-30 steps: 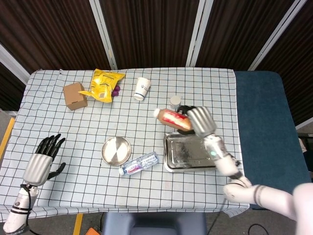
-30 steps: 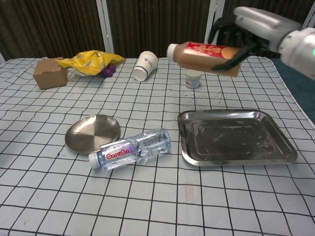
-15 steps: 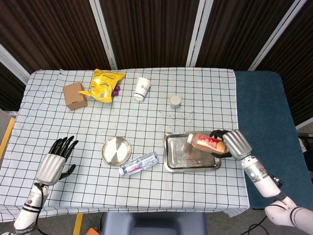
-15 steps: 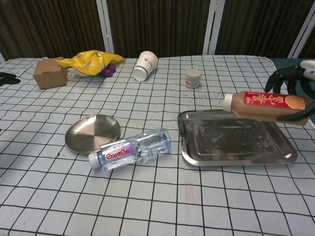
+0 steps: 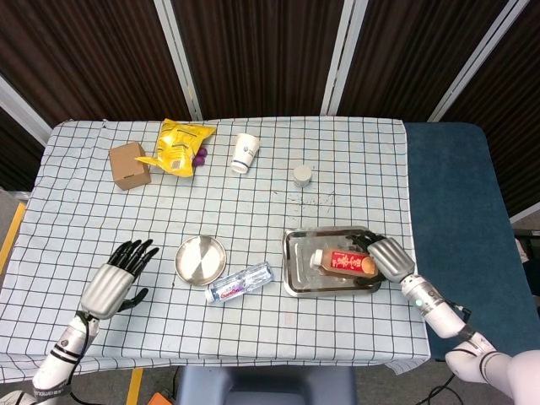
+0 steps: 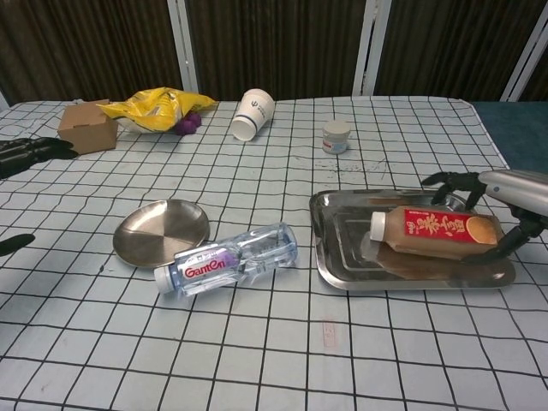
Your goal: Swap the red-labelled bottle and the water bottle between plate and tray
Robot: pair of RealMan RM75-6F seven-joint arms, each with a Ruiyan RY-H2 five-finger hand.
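The right hand [image 5: 386, 256] has released the red-labelled bottle [image 5: 342, 262], which lies on its side in the tray [image 5: 291, 270] near the bench's [image 5: 354, 152] right edge. The water bottle [image 5: 240, 282] lies on its side on the cloth, touching the front rim of the empty plate [image 5: 201, 259], between plate and tray. The left hand [image 5: 115, 282], fingers spread, holds nothing near the front-left corner.

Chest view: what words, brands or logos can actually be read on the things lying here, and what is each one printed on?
"Ganten": on the water bottle label, red letters.
Red-labelled bottle, lying in the tray by the right hand: pale print, too blurred to read.
Paper cup: a small dark logo, too small to read.
Yellow snack bag and cardboard box: no legible text.
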